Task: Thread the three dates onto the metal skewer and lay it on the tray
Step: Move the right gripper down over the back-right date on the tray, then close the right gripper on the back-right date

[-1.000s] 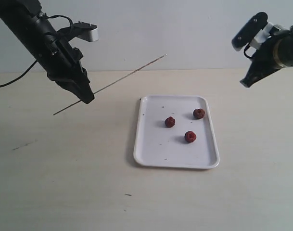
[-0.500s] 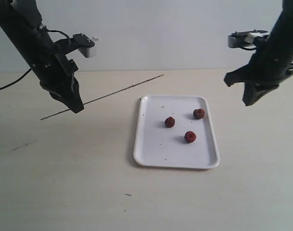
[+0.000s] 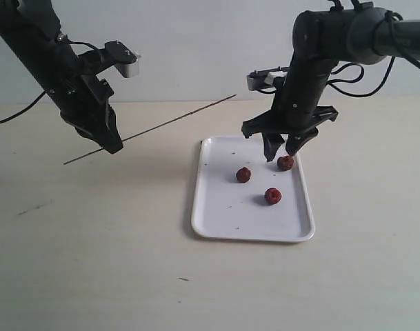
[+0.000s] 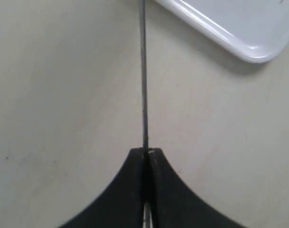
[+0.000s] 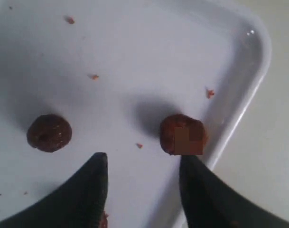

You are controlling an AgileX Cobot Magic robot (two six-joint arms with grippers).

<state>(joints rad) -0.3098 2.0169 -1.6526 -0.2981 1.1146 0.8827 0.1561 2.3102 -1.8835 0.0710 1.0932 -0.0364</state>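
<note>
Position of right gripper (image 3: 281, 156): poised over the far right part of the tray (image 3: 216, 215), jaws spread wide and empty, tips pointing straight down. The rim-side date (image 3: 285, 163) lies directly beneath it. In the right wrist view this date sits in line with one finger (image 5: 201, 199) rather than centred in the gap, so a small sideways correction looks necessary before closing. The middle date (image 3: 243, 174) and the near date (image 3: 272, 196) rest loose on the tray floor, apart from each other and from the first. Of the two, the right arm (image 3: 310, 69) is plainly nearer to all three fruits; it drops steeply from above. The left gripper (image 3: 113, 143) is clamped tight on the metal skewer (image 3: 175, 121), held clear of the table (image 3: 92, 262), well left of the tray. The skewer's long axis runs from the jaws toward the tray's far left corner, free tip raised and bare. Judgement: threading not begun; picking the first date is the step in hand
</note>
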